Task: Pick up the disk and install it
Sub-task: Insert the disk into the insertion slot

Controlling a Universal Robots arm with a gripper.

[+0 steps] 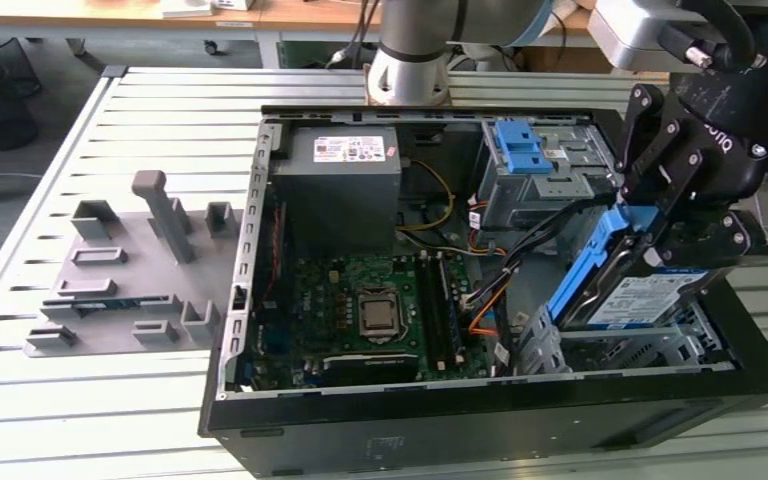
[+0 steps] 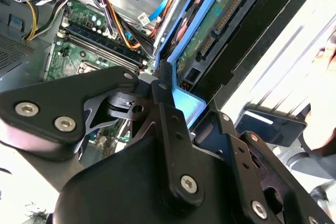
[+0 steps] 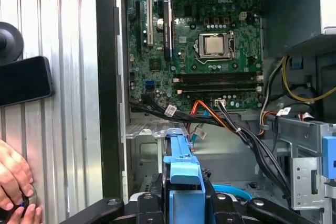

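Note:
The disk (image 1: 638,297), silver with a blue-and-white label and a blue carrier bracket (image 1: 582,272), hangs steeply tilted at the exterior view's right end of the open computer case. Its lower end dips into the metal drive bay (image 1: 684,345). My gripper (image 1: 675,232) is shut on the disk's upper end. In the first wrist view the blue carrier (image 3: 181,169) stands up between my black fingers (image 3: 226,205), above the bay floor. The second wrist view shows the disk's green circuit underside (image 2: 210,30) and the carrier's end (image 2: 186,104).
Inside the case lie the motherboard (image 1: 371,310), a grey power-supply box (image 1: 351,185), a blue-latched drive cage (image 1: 538,160) and loose cables (image 1: 491,290) beside the bay. A grey fixture plate (image 1: 131,270) sits on the slatted table. A person's hand (image 3: 13,182) and a dark flat device (image 3: 23,80) are beside the case.

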